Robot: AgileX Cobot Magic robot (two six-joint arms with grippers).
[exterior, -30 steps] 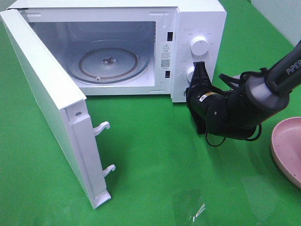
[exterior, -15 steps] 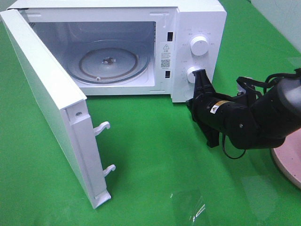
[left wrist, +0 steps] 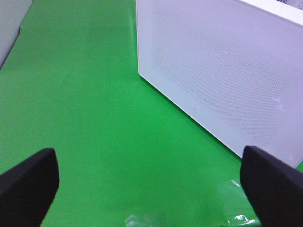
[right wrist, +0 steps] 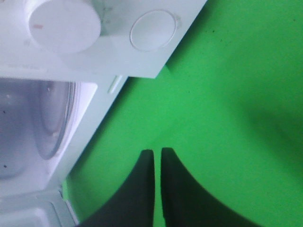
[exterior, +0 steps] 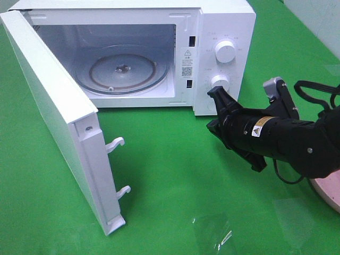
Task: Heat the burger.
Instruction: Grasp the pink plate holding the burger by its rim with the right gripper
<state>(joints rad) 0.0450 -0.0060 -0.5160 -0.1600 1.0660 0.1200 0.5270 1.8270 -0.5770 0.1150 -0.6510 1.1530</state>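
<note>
Your right arm [exterior: 287, 138] stretches in low from the right, forearm close to level, right gripper [exterior: 214, 109] leading, its fingers [right wrist: 142, 189] pressed nearly together with just a sliver between them. Your left gripper [left wrist: 151, 189] hangs tipped downward, tips spread wide apart

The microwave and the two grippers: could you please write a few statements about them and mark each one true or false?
1. The microwave has its door swung open. True.
2. A burger sits on the glass turntable. False: nothing lies on the turntable.
3. The left gripper has its fingers spread wide apart. True.
4. The right gripper is clamped on a burger. False: the right gripper is closed with nothing between its fingers.
5. The pink plate lies left of the microwave. False: the pink plate is at the right edge of the exterior view.
</note>
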